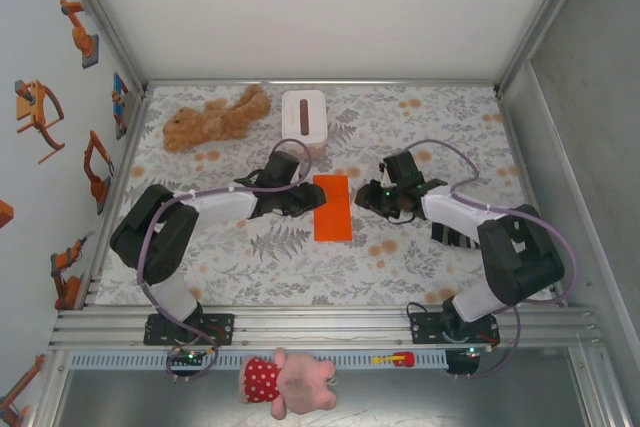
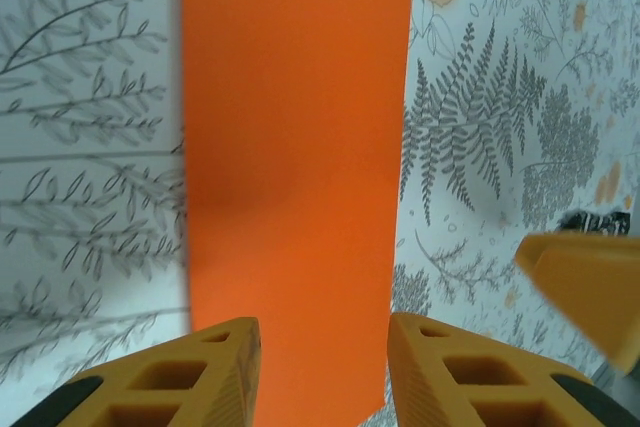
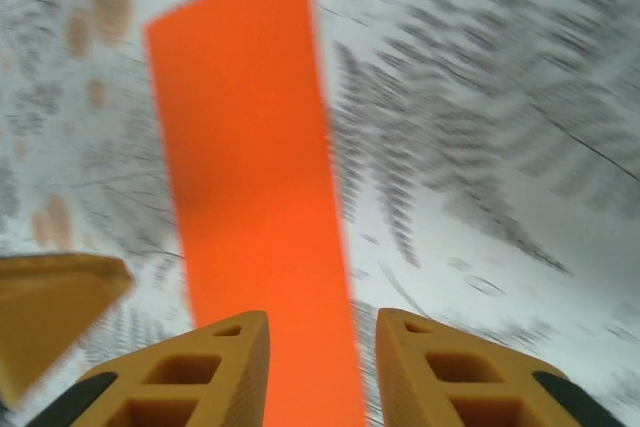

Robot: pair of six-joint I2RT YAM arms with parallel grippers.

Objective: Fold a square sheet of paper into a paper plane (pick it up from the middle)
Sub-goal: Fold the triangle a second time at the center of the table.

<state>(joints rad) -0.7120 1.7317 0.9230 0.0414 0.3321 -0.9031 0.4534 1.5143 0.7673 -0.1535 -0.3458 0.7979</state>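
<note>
A brown teddy bear [image 1: 215,117] lies beyond the left gripper [image 1: 303,199], toward the far left of the desk [image 1: 250,257]. The left gripper sits low with its fingers spread and holding nothing, right at the left long edge of the orange sheet of paper [image 1: 332,207]. The paper lies flat on the desk as a narrow rectangle between the two grippers. A white tissue box [image 1: 304,117] stands just beyond the left gripper and the paper's far end. The right gripper [image 1: 372,197], its fingers also apart and empty, faces the paper's right long edge from close by.
</note>
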